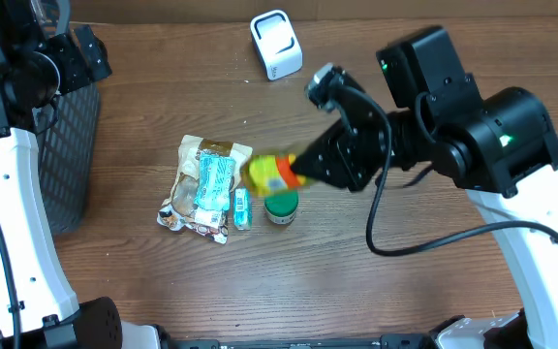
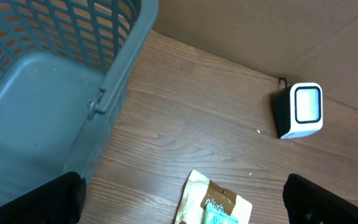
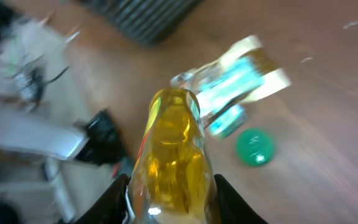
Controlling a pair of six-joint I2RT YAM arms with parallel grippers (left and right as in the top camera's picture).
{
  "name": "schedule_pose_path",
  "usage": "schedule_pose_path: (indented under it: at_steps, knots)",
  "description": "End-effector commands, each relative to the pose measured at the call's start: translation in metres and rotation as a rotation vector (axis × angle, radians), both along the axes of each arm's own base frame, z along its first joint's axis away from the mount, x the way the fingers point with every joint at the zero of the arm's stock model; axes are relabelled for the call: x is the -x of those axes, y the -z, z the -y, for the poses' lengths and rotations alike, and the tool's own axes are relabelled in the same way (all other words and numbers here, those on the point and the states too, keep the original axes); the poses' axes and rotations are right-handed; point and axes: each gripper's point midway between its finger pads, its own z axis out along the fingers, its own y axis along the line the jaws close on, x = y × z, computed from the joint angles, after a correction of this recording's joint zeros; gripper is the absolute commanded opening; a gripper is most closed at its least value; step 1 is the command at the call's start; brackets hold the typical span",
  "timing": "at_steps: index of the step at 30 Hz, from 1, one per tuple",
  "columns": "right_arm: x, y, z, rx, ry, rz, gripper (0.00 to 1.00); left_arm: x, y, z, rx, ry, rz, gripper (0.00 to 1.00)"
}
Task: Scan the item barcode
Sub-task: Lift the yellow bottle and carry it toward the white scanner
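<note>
My right gripper (image 1: 303, 167) is shut on a yellow bottle (image 1: 272, 174) with an orange label and holds it above the middle of the table. In the right wrist view the bottle (image 3: 174, 155) fills the space between the black fingers (image 3: 118, 199) and looks blurred. No barcode shows on it. The white scanner (image 1: 276, 44) stands at the table's far edge, apart from the bottle. It also shows in the left wrist view as the scanner (image 2: 300, 110). My left gripper (image 2: 182, 208) hangs open beside the basket with nothing between its fingers.
A dark mesh basket (image 1: 71, 145) stands at the left. A tan pouch (image 1: 194, 189) with a teal packet (image 1: 213, 179) on it, a small teal tube (image 1: 242, 208) and a green-lidded jar (image 1: 281, 206) lie under and left of the bottle.
</note>
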Motion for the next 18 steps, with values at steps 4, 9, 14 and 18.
schedule_pose_path:
  at_steps: [4,9,14,18]
  knots:
    - [-0.063,0.006,0.019,0.149,0.218,0.190,0.03,-0.002,-0.009,0.002,-0.013,0.017,0.024,1.00]
    - [-0.111,0.010,0.013,0.222,0.214,0.366,0.03,-0.002,-0.009,0.002,-0.013,0.018,0.024,1.00]
    - [-0.160,0.027,0.007,0.330,0.200,0.509,0.04,-0.002,-0.009,0.001,-0.013,0.017,0.024,1.00]
    - [-0.196,0.041,-0.002,0.405,0.167,0.623,0.04,-0.002,-0.009,0.001,-0.013,0.017,0.024,1.00]
